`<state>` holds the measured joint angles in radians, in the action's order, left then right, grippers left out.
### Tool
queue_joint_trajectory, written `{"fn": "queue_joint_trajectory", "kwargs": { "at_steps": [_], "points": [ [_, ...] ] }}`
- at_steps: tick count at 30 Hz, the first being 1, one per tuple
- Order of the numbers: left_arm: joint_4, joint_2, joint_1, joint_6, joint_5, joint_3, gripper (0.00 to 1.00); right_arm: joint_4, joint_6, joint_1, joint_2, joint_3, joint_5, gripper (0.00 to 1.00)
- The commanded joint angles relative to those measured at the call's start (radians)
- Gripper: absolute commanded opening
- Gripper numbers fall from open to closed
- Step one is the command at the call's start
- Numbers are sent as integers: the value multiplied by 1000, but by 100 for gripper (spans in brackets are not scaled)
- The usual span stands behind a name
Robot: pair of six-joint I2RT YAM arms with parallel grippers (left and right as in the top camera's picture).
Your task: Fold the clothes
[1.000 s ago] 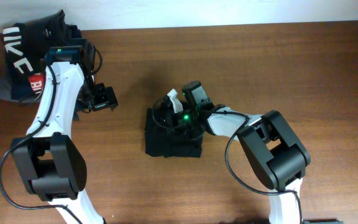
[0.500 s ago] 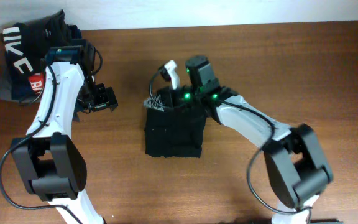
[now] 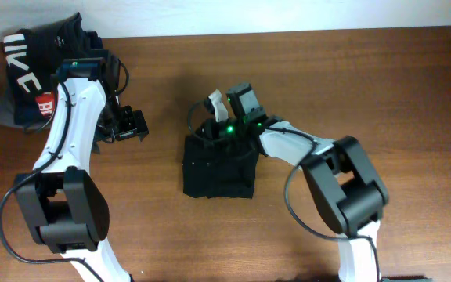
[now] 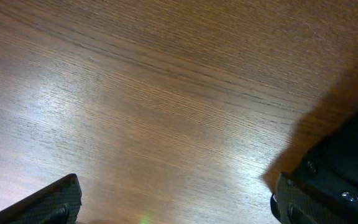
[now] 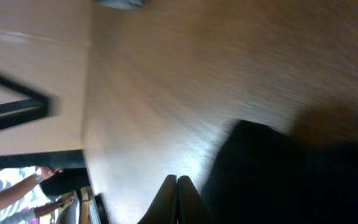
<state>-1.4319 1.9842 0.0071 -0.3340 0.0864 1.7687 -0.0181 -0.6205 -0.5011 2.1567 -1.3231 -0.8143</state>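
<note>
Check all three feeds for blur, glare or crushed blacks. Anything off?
Overhead: sharp and evenly lit, but the black garment reads as a near-featureless block. Left wrist: grain crisp, a pale glare patch on the table, heavy shadow at right. Right wrist: smeared throughout, garment edges soft, only the shut right end effector fairly distinct.

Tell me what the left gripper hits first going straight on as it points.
The bare wooden table; the left gripper is open with nothing else ahead of it, though depth is unclear.
</note>
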Motion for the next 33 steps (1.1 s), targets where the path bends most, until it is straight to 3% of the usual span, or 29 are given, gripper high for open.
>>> {"fn": "queue_joint_trajectory", "kwargs": {
  "at_steps": [1, 8, 16, 23, 29, 33],
  "points": [
    [-5, -26, 2, -10, 8, -8, 99, -6, -13, -7, 65, 3, 37, 4],
    [-5, -26, 2, -10, 7, -8, 99, -5, 32, 11, 66, -4, 9, 4],
    [0, -26, 2, -10, 8, -31, 99, 7, 47, 50, -155, -32, -114, 4],
    [16, -26, 2, -10, 8, -62, 99, 283, 164, 33, -351, -32, -117, 4],
    [29, -23, 2, -10, 8, -67, 99, 409, 213, -16, -330, 5, -29, 4],
    [29, -23, 2, -10, 8, -67, 99, 373, 224, -64, -275, 43, -11, 4]
  ]
}}
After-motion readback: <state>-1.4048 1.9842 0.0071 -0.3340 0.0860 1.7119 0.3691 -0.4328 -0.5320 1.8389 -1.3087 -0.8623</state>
